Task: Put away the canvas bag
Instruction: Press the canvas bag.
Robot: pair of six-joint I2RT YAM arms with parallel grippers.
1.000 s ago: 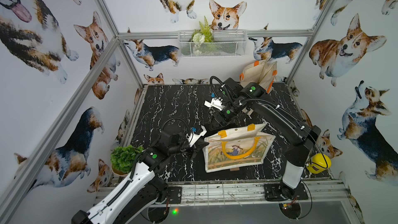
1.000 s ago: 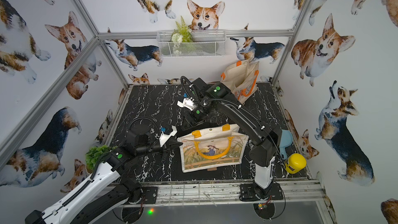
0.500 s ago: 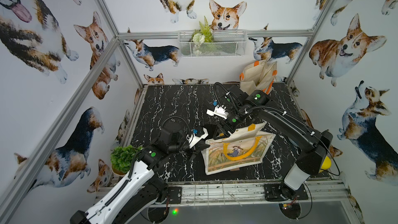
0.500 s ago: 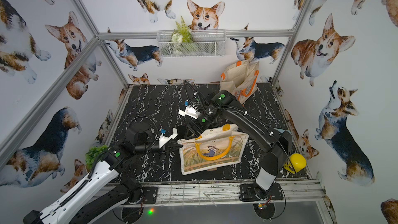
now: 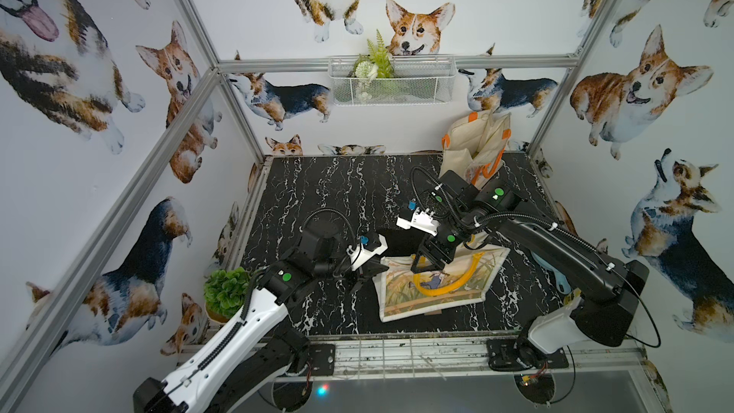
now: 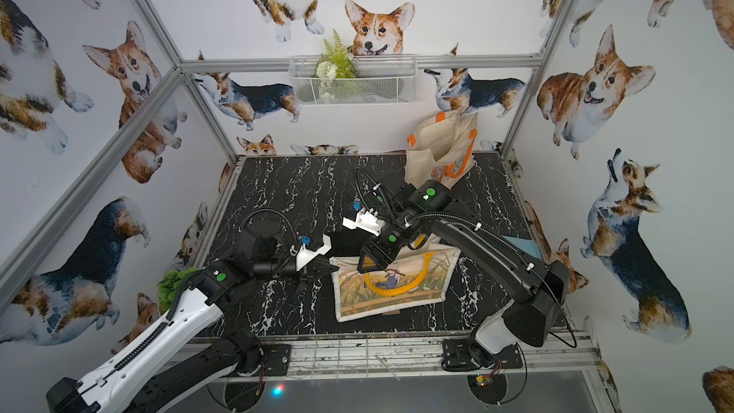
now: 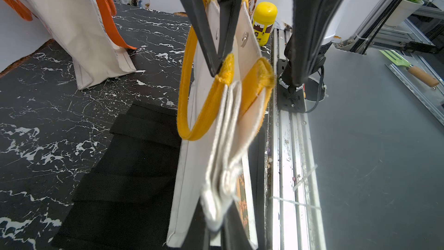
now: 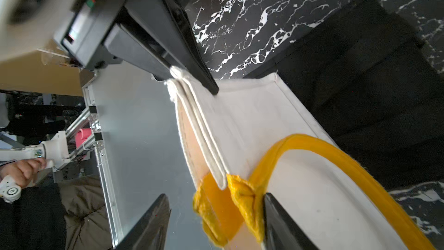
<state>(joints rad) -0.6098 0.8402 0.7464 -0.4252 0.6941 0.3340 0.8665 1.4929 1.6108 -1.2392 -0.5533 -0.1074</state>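
The canvas bag (image 5: pixel 437 292) sits near the front of the desk (image 5: pixel 317 192), its top edge lifted beside a black cloth (image 5: pixel 401 240). The left hand (image 5: pixel 372 271) pinches the bag's top corner. The right hand (image 8: pixel 216 197) is part open, straddling the base of the yellow handle (image 8: pixel 336 155). An orange-handled bag (image 5: pixel 472 145) stands at the back.

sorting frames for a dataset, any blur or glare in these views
Right wrist view: the white blob behind the left gripper is blurred, the canvas bag sharp. Left wrist view: glare blows out the aluminium rail. Both top views: sharp and evenly lit.
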